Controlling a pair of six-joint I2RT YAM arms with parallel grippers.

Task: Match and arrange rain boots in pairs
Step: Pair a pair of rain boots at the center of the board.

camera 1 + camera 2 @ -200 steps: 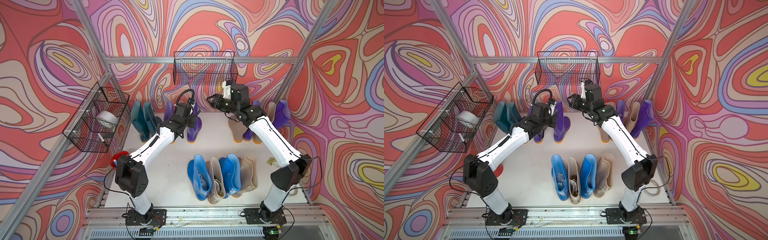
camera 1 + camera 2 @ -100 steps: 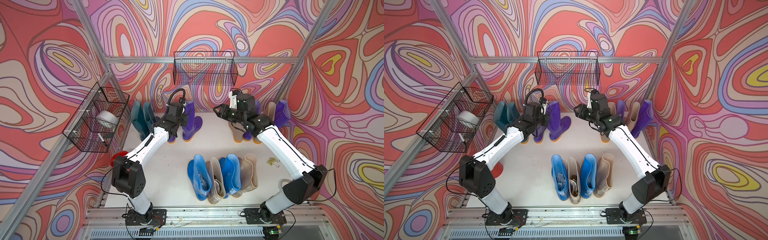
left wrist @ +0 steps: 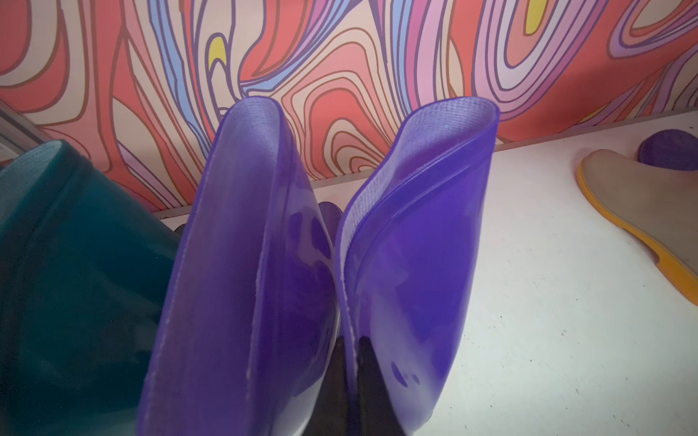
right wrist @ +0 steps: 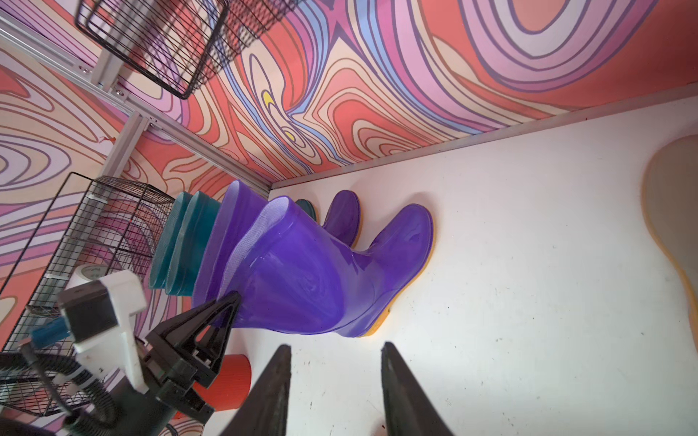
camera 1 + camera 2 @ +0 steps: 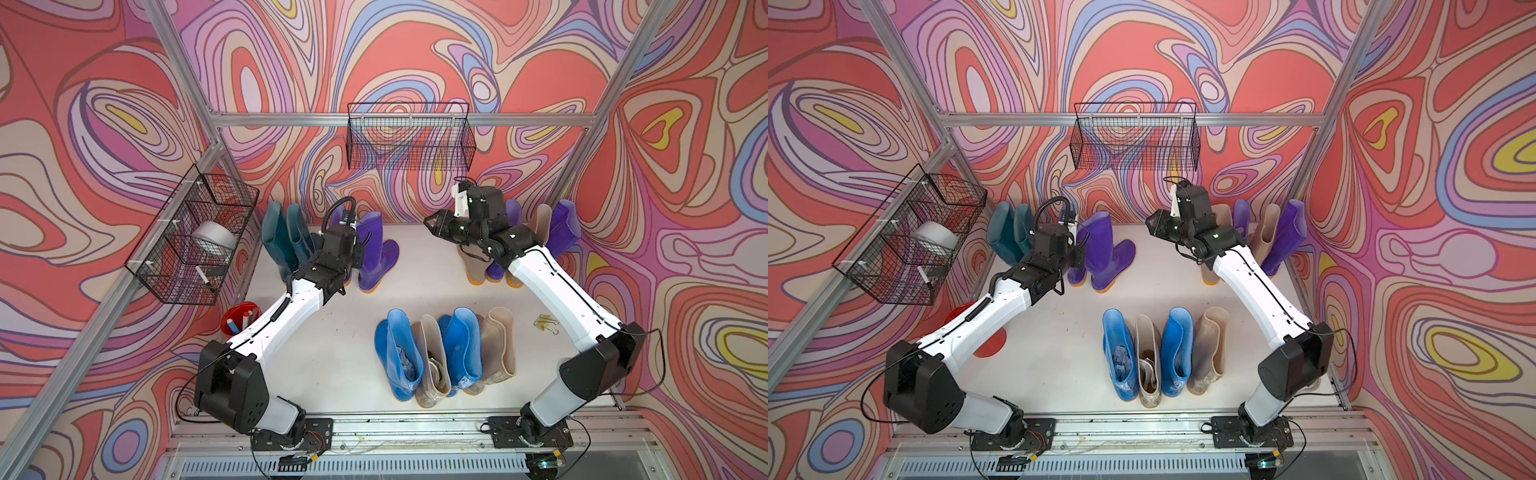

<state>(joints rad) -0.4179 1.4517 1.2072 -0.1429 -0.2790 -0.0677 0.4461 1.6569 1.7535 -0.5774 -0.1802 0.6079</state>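
Note:
My left gripper (image 3: 353, 377) is shut on the shaft wall of a purple rain boot (image 5: 376, 249), one finger inside and one outside. That boot stands at the back left beside a second purple boot (image 3: 241, 264) and two dark teal boots (image 5: 280, 237). My right gripper (image 5: 429, 224) hangs open over the back middle of the table, facing the purple pair, with nothing between its fingers (image 4: 277, 377). In front stand a blue boot (image 5: 399, 357), a beige one (image 5: 432, 365), a second blue (image 5: 461, 349) and another beige (image 5: 498, 345). Beige (image 5: 542, 218) and purple boots (image 5: 563, 226) stand mixed at the back right.
A wire basket (image 5: 409, 137) hangs on the back wall. Another basket (image 5: 195, 241) on the left wall holds a tape roll (image 5: 214, 239). A red cup (image 5: 239, 322) with markers sits at the table's left edge. Yellow binder clips (image 5: 546, 324) lie at the right.
The left arm has carried its purple boot left, next to the other purple boot. The right arm has swung lower with its elbow out to the right, and its jaws have narrowed slightly.

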